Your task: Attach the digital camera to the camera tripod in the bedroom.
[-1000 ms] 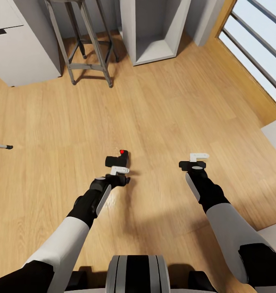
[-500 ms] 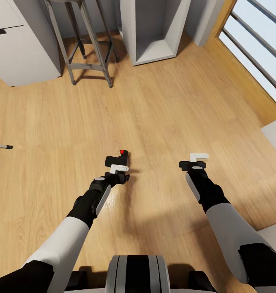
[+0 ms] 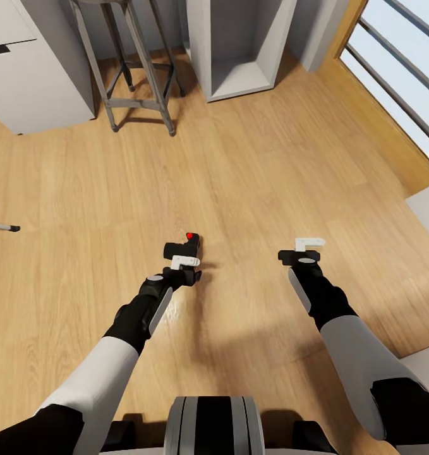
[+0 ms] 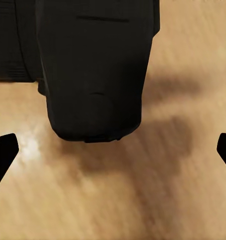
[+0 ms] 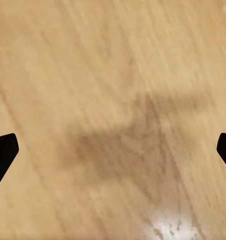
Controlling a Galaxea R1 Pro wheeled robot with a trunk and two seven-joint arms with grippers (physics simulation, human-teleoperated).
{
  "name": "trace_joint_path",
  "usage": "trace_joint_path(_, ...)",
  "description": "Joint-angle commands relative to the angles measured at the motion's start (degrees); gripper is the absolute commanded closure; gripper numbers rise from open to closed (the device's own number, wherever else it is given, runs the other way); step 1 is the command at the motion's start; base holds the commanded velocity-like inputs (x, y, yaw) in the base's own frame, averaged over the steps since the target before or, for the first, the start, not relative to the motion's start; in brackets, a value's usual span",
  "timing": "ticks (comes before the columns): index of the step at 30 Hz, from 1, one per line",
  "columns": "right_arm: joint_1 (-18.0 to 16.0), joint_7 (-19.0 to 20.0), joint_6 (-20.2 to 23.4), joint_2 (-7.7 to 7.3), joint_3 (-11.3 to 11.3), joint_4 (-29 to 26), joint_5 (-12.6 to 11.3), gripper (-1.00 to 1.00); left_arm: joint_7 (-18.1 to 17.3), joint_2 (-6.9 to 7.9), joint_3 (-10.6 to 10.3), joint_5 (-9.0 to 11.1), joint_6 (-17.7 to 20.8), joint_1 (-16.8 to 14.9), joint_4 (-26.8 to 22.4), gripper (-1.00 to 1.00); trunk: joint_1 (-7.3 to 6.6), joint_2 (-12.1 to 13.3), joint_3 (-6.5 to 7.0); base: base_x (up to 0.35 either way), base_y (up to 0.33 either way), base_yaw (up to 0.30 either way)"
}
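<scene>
On plank floor (image 3: 271, 164) — digital camera (image 3: 181, 247)

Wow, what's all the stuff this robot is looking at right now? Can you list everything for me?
digital camera: one, matte black with a red button on top, on the wood floor just ahead of the left gripper.
camera tripod: one thin silver leg tip with a black foot, at the head view's left edge.
stool: one, grey metal, four legs, at the far side of the floor.
shelf unit: one, white, open-fronted, beside the stool.
cabinet: one, white, far left.
window: one, wood-framed, far right.
floor: light wood planks.
left gripper: one, black with a white finger, open, low over the floor by the camera.
right gripper: one, same colours, open, over bare floor.
</scene>
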Motion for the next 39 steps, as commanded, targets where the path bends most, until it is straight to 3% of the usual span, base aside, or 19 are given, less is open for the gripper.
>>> trace_joint_path(1,0.0,-0.5,0.3,-0.08,0.4,-0.1,-0.4,-1.00,-0.1,0.00,0.0,0.1,0.3,0.0,-0.1,-1.00,-0.01,0.0,-0.03,0.000,0.000,0.000)
trace_joint_path(12,0.0,-0.5,0.3,-0.08,0.4,-0.1,-0.4,-1.00,-0.1,-0.07,-0.1,0.1,-0.6,0.0,3.7,-1.00,-0.01,0.0,-0.03,0.000,0.000,0.000)
trace_joint_path(23,0.0,-0.5,0.3,-0.08,0.4,-0.1,-0.4,-1.00,-0.1,-0.02,-0.1,0.1,-8.6,0.0,8.5,-1.00,-0.01,0.0,-0.03,0.000,0.000,0.000)
trace_joint_path(39,0.0,-0.5,0.3,-0.08,0.4,-0.1,-0.4,-1.00,-0.1,0.00,-0.1,0.1,-9.9,0.0,9.0,-1.00,-0.01,0.0,-0.03,0.000,0.000,0.000)
